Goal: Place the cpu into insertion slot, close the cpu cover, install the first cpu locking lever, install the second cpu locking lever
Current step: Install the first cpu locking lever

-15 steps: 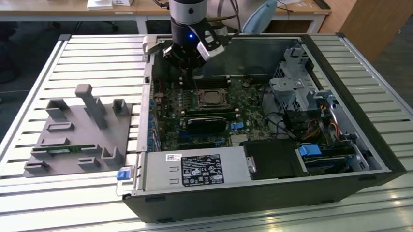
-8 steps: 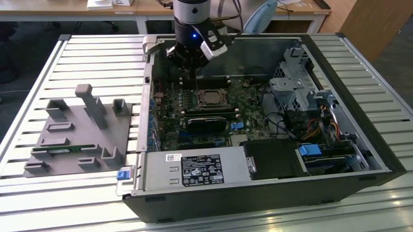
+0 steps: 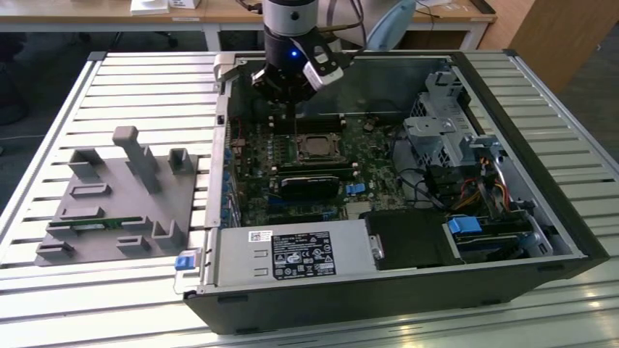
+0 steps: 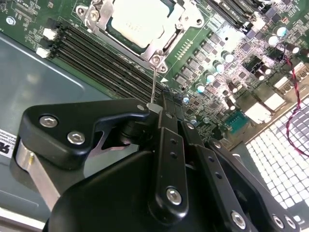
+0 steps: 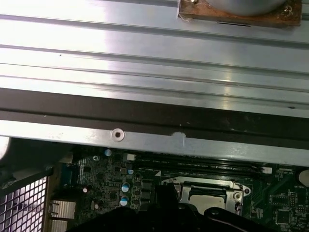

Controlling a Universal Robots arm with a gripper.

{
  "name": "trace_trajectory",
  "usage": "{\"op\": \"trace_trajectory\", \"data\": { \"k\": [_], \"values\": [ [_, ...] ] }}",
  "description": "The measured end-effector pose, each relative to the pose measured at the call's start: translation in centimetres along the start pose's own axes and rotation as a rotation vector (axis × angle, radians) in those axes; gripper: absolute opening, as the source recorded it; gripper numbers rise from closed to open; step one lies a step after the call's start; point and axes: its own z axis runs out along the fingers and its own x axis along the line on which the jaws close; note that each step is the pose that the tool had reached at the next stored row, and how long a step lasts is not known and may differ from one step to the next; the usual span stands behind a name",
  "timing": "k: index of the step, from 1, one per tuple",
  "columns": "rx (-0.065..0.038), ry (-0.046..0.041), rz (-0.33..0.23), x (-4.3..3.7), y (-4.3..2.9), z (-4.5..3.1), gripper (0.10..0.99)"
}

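Slatted metal table (image 3: 145, 80) bears one open computer case (image 3: 387, 301). One arm (image 3: 290, 22) reaches straight down, its gripper (image 4: 155, 104) pinched narrow on one wire locking lever (image 4: 153, 84) (one cpu (image 4: 137, 19) sits in the insertion slot (image 4: 110, 30), under one cpu cover (image 4: 161, 47)).

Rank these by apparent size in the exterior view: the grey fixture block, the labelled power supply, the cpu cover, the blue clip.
1. grey fixture block
2. labelled power supply
3. cpu cover
4. blue clip
The power supply lies somewhat nearer the camera, which may flatter it, but the order as seen is clear.
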Motion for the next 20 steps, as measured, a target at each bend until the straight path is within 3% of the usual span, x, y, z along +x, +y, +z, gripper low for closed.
{"op": "trace_trajectory", "data": {
  "k": [20],
  "values": [
    [0.0, -0.0001, 0.0, -1.44, -0.11, 0.06, 0.106]
  ]
}}
